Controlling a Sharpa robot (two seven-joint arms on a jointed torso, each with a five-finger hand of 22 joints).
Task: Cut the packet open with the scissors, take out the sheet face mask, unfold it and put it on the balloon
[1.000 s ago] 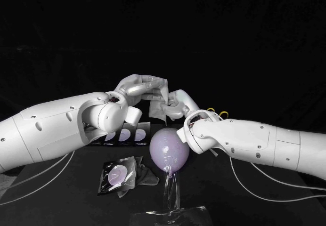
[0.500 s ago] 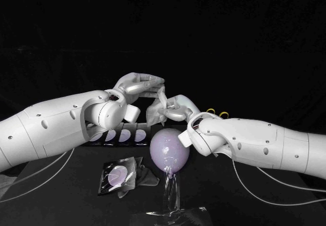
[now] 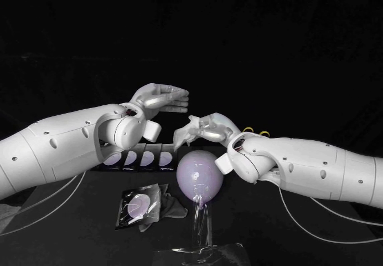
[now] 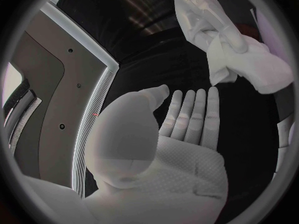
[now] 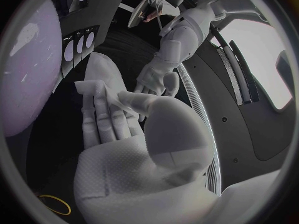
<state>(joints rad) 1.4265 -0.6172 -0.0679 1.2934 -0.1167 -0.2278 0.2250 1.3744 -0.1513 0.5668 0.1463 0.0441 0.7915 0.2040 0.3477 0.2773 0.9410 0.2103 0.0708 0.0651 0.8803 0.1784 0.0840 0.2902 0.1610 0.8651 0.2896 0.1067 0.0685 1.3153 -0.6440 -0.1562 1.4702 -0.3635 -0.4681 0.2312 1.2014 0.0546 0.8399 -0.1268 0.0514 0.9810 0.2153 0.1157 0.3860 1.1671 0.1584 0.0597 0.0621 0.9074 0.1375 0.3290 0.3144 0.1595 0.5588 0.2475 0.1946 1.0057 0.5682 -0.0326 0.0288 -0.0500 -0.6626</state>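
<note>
Nearest us, a clear stand rises from the black table and carries the pale purple balloon upright. Beside the stand, on the left arm's side, a dark packet lies flat on the table. Behind it we see a row of packets lined up side by side, partly hidden by the left arm. Just above the balloon's top, the right hand pinches the crumpled white sheet face mask between thumb and fingers; we cannot tell whether the mask touches the balloon. Farther back and higher, the left hand hangs apart from the mask, empty, its fingers loose and its palm bare. Two yellow loops peek out behind the right wrist.
</note>
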